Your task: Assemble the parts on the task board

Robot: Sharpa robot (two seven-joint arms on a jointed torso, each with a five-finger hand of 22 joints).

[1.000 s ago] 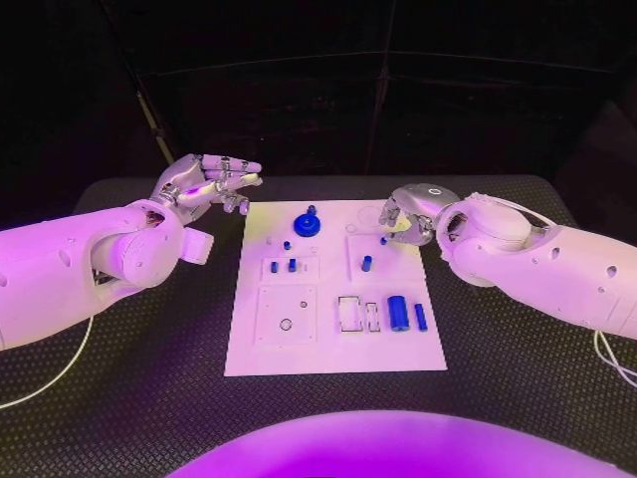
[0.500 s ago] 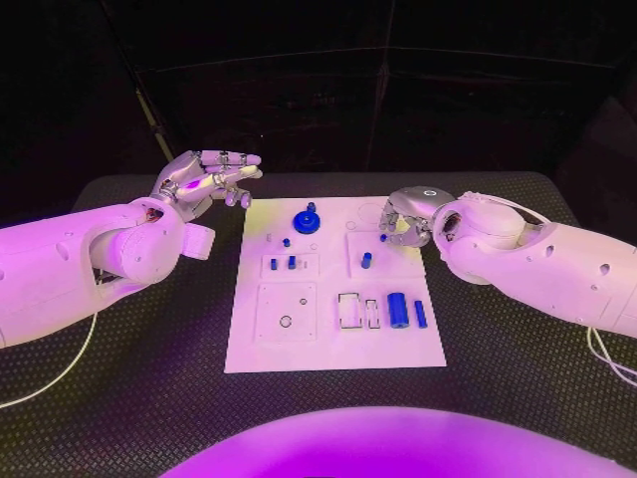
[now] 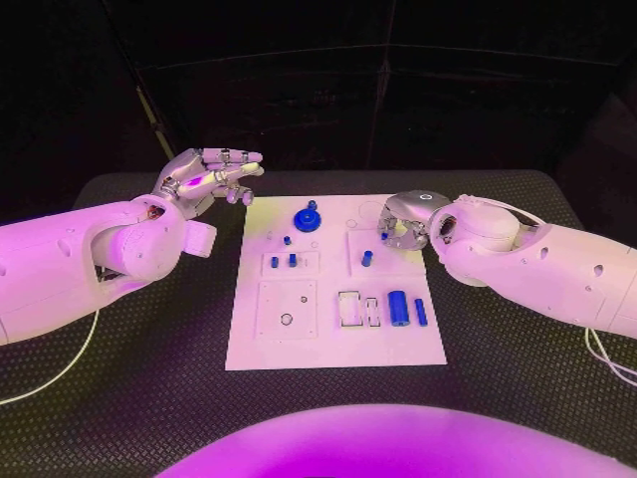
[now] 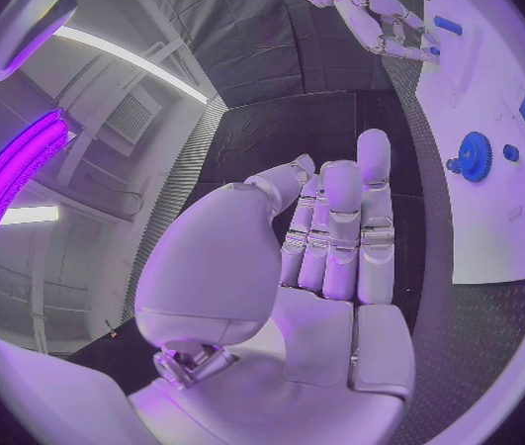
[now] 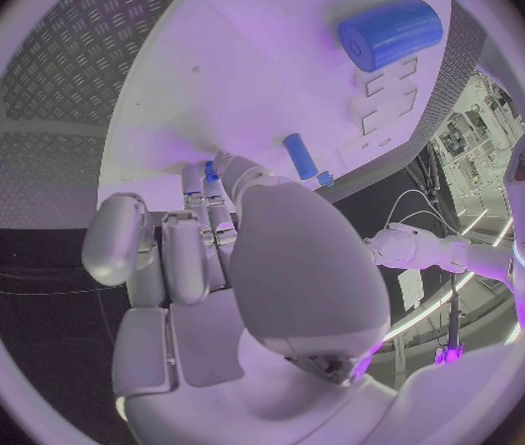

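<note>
My right hand (image 3: 405, 221) sits over the task board's (image 3: 333, 344) far right corner, fingers curled around a small blue peg (image 5: 212, 171); whether it is gripped I cannot tell. My left hand (image 3: 204, 179) hovers off-board, fingers straight, holding nothing. The large blue cylinder (image 3: 398, 310) lies lengthwise, pointing away from me; the right wrist view shows its round end face.

The black table (image 3: 146, 398) carries the white task board (image 3: 333, 349) at its middle.
</note>
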